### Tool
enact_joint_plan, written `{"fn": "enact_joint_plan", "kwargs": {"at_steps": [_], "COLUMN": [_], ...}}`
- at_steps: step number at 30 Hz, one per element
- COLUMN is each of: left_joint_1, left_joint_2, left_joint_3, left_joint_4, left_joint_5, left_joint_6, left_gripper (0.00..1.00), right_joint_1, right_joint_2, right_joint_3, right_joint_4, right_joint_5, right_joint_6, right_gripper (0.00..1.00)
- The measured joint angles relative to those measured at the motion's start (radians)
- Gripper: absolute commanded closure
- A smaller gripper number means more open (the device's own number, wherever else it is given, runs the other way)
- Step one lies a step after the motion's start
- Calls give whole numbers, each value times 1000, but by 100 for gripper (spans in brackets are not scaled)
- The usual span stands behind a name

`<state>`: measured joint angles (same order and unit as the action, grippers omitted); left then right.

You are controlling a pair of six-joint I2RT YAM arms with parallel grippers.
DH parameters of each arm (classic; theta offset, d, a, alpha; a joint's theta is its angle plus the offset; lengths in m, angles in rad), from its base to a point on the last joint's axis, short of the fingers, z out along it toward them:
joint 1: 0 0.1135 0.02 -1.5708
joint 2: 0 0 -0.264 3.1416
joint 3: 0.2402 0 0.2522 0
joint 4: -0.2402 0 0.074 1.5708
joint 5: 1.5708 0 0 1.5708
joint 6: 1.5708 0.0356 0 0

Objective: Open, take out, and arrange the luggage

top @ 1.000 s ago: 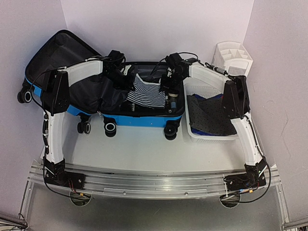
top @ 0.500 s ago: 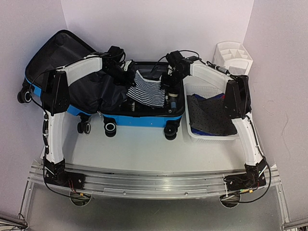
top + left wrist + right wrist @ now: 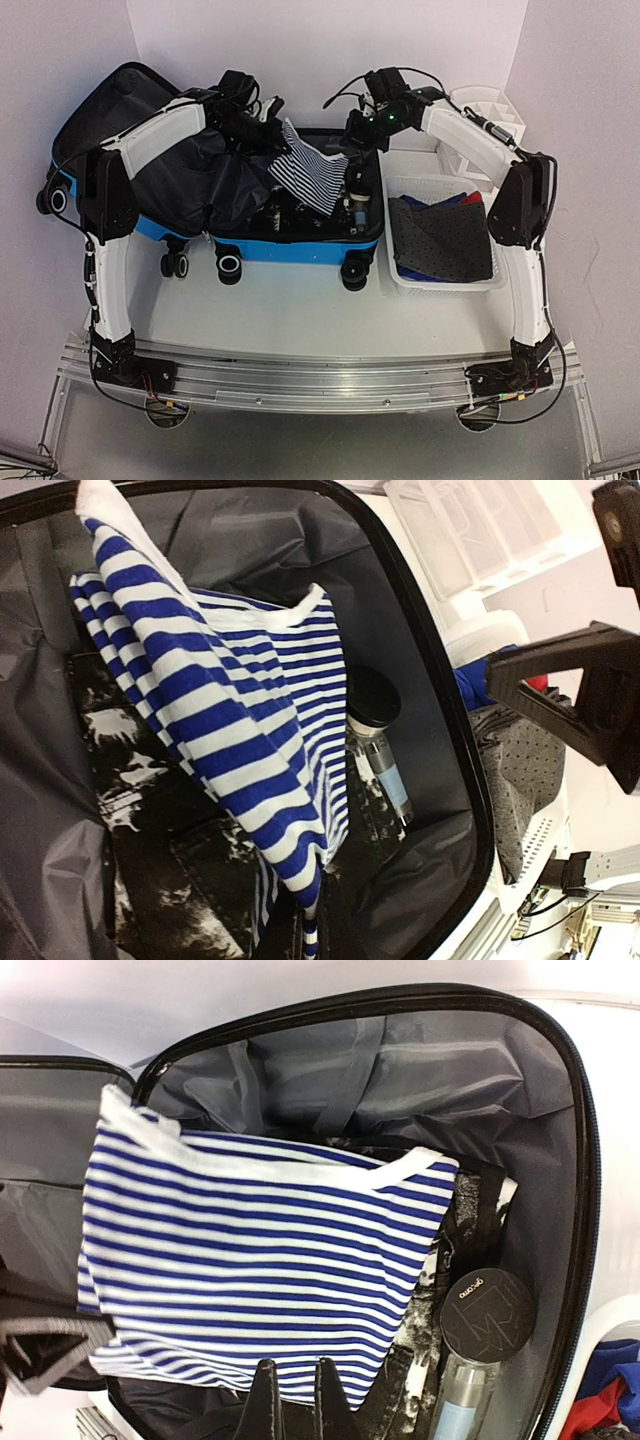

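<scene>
The blue luggage (image 3: 290, 250) lies open, its lid (image 3: 110, 110) leaning on the back left wall and its dark grey lining showing. A blue-and-white striped shirt (image 3: 310, 175) hangs stretched above the open shell. My left gripper (image 3: 280, 122) is shut on the shirt's far left corner, and the cloth (image 3: 230, 680) runs down to a point at the jaws (image 3: 310, 945). My right gripper (image 3: 350, 150) is clear of the shirt (image 3: 250, 1250) and holds nothing. Under the shirt lie a black-and-white garment (image 3: 470, 1220) and a black-capped bottle (image 3: 487, 1312).
A white mesh basket (image 3: 440, 285) stands right of the suitcase and holds a dark dotted cloth (image 3: 440, 240) over red and blue items. A white drawer organizer (image 3: 485, 115) sits in the back right corner. Walls close in at the back and on both sides.
Both grippers have risen and moved toward the back wall, the left one lifting the striped shirt out of the suitcase. The right arm has swung higher.
</scene>
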<state>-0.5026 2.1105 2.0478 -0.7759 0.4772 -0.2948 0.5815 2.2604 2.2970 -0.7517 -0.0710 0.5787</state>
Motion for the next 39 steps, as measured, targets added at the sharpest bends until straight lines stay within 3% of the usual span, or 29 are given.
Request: {"fn": "enact_joint_plan", "kwargs": {"at_steps": [6,10,17,28,33,39], "left_joint_1": [-11,2,21,22,22,22], "left_joint_2": [0,-2,-2,-2,-2,-2], "left_joint_3": [-1,-39,-111,-147,-147,-152], "left_joint_4": [-3,2,5,19,21,26], "left_joint_5": [-10,-30,-61,-69,-68,-68], "left_joint_6": [-17,-19,-17,-16,-16,-17], "left_gripper": [100,100,100,100,100,100], "right_joint_1": [-3,6,29,31,30,30], "right_joint_2": [0,0,23,142,187,206], "right_joint_3": [-90,-190,-237,-194,-127,-110], "right_joint_4": [10,17,73,115,123,143], "right_joint_5": [-28,-60,-115,-144,-173,-190], "right_joint_6": [85,156,259,310,319,325], "right_gripper": [67,53,56,58,64,60]}}
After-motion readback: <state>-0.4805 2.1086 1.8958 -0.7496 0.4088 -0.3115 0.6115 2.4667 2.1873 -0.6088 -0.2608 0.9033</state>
